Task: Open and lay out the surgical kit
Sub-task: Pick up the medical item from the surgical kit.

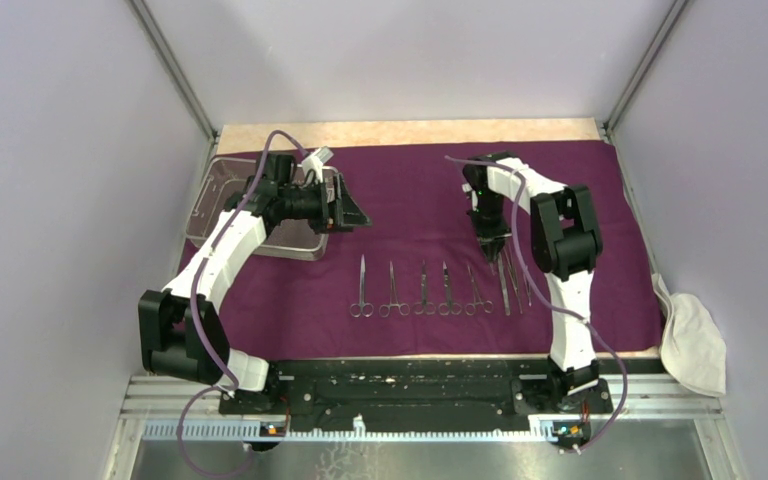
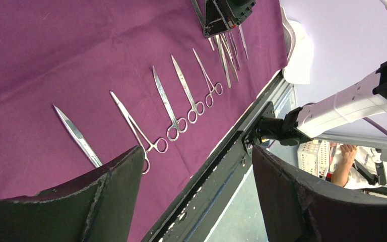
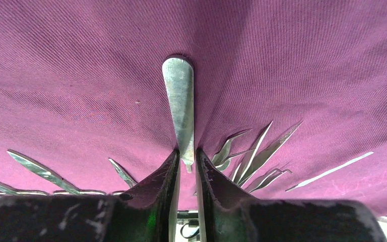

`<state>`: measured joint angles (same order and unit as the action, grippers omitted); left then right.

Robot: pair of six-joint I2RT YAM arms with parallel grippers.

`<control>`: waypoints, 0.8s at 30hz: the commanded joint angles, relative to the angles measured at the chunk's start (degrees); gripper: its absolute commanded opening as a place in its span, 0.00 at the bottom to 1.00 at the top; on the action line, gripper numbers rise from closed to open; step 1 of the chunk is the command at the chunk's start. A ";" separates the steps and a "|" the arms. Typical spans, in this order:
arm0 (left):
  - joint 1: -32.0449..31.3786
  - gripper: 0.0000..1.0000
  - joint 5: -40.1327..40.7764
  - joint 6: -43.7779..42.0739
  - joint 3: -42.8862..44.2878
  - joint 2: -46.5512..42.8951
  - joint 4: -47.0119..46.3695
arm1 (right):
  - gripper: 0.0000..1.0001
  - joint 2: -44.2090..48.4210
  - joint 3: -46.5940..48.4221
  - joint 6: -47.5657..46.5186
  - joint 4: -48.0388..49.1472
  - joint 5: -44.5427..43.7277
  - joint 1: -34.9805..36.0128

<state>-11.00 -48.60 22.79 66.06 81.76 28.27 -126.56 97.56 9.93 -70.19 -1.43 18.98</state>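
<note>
On the purple cloth (image 1: 410, 190), near its right side, the scalpel handle touches down with one end, pinched tight in the right gripper (image 3: 185, 164). It looks best to lay it flat beside the row of tools (image 1: 422, 290), not on top, then let go gently. The left gripper (image 2: 196, 151) hangs wide apart by the tray (image 1: 222, 195).

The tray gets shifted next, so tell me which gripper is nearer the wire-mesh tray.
Left. The left gripper is at the right edge of the wire-mesh tray; the right gripper is far to its right, shut on a steel instrument.
</note>
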 commanded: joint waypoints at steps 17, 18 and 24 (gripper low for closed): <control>0.37 0.85 -0.91 0.24 -0.51 -1.40 -0.94 | 0.21 -0.70 -1.79 1.23 2.26 -1.30 0.38; 0.37 0.85 -0.96 0.28 -0.31 -1.19 -0.81 | 0.21 -0.69 -2.22 1.25 2.82 -1.11 0.43; 0.37 0.86 -0.22 -0.19 1.04 -1.01 0.20 | 0.09 -0.41 -3.17 1.55 4.38 -0.02 0.44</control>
<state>-10.92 -48.58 22.81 65.98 81.76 28.32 -126.30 96.73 10.70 -69.47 -1.65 19.00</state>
